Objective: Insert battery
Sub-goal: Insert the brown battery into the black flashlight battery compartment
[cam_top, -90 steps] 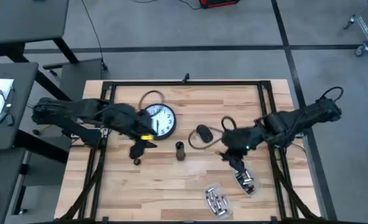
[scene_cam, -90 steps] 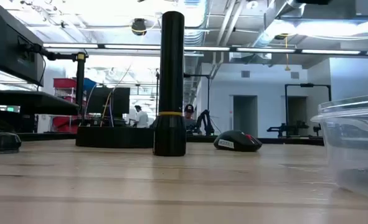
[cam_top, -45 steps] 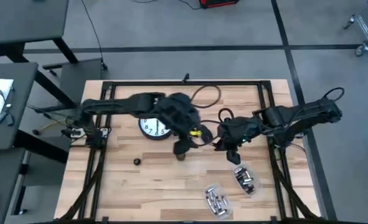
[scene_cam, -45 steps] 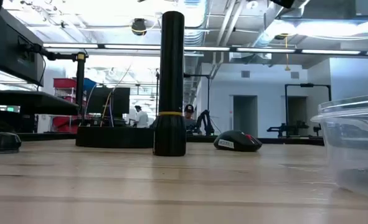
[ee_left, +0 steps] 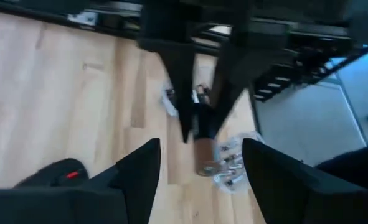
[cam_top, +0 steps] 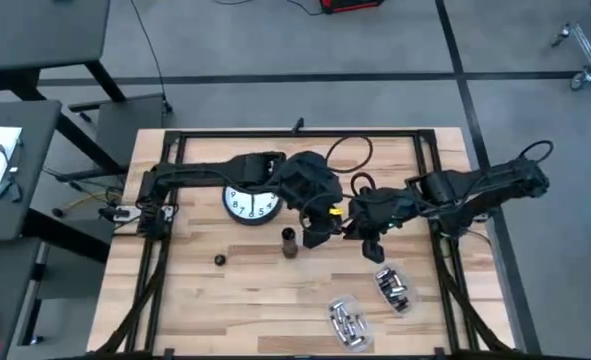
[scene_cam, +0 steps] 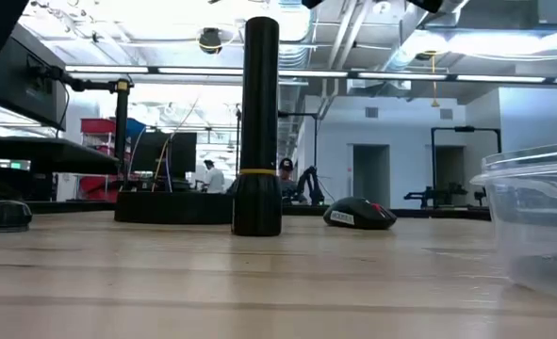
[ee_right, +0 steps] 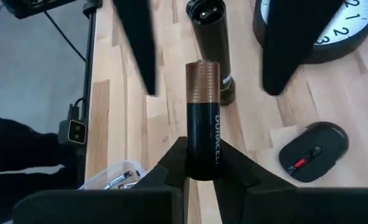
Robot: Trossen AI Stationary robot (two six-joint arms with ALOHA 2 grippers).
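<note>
A round wall clock (cam_top: pixel 247 202) lies face-up on the wooden surface (cam_top: pixel 235 300), a black mouse (ee_right: pixel 314 149) lies to its right, and a small dark cap (cam_top: pixel 219 260) sits near-left.

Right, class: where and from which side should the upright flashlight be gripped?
Best grip the slim barrel of the flashlight, below its open top, coming level from the side: it stands upright on its wider head, and the top must stay free for the battery.
</note>
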